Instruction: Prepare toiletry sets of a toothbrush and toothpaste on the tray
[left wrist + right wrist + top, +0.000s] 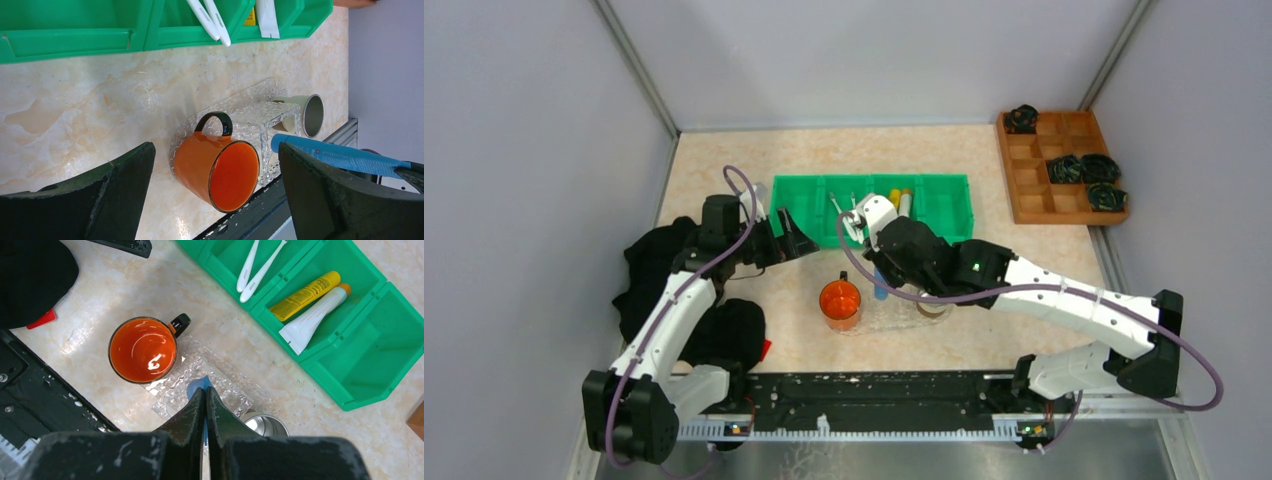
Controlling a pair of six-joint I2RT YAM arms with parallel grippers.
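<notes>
Blue flat toothpaste tube (340, 157) pinched in right claw (205, 395) above bumpy clear tray (227, 390); left claw (216, 150) gaping, empty.

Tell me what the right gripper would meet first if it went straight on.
Probably the tray, beside the orange mug; the blue toothpaste in the right gripper would touch first.

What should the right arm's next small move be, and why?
Probably lower the right gripper and release: it is shut on the blue toothpaste tube, tip over a bare patch of the clear tray between the orange mug and the metal cup.
</notes>
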